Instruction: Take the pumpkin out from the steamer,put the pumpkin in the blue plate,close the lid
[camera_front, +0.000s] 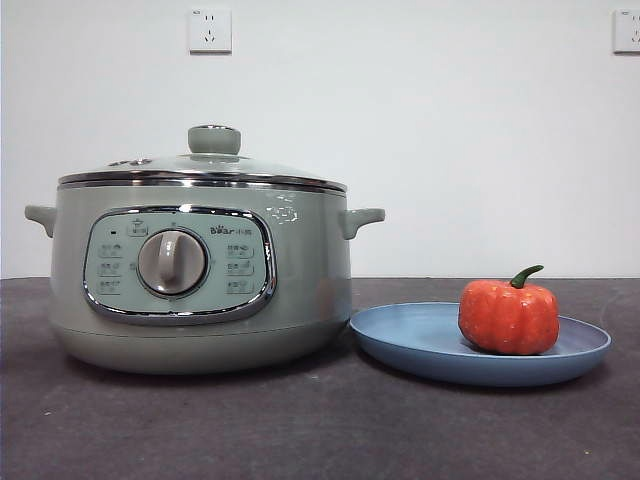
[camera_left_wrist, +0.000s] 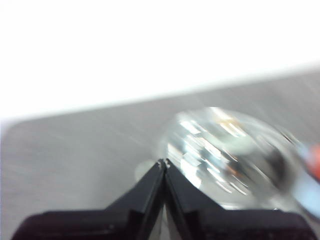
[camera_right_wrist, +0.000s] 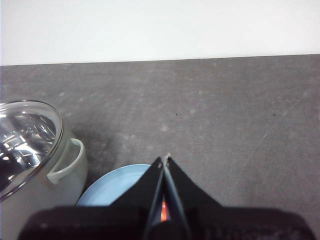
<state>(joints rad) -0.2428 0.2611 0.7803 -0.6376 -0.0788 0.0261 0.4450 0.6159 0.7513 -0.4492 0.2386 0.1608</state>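
The sage-green steamer (camera_front: 200, 270) stands at the left of the front view with its glass lid (camera_front: 205, 165) resting on top. To its right the orange pumpkin (camera_front: 508, 315) sits upright in the blue plate (camera_front: 400, 345). Neither arm shows in the front view. My left gripper (camera_left_wrist: 164, 162) is shut and empty, high above the blurred lid (camera_left_wrist: 225, 155). Also shut and empty, my right gripper (camera_right_wrist: 164, 159) hangs above the plate (camera_right_wrist: 107, 187), and a sliver of pumpkin (camera_right_wrist: 163, 210) shows between its jaws. The steamer (camera_right_wrist: 45, 180) lies beside it.
The dark grey tabletop (camera_front: 150, 430) runs to a white wall with two power sockets (camera_front: 210, 30). The steamer's side handle (camera_front: 360, 220) reaches out over the plate's left rim.
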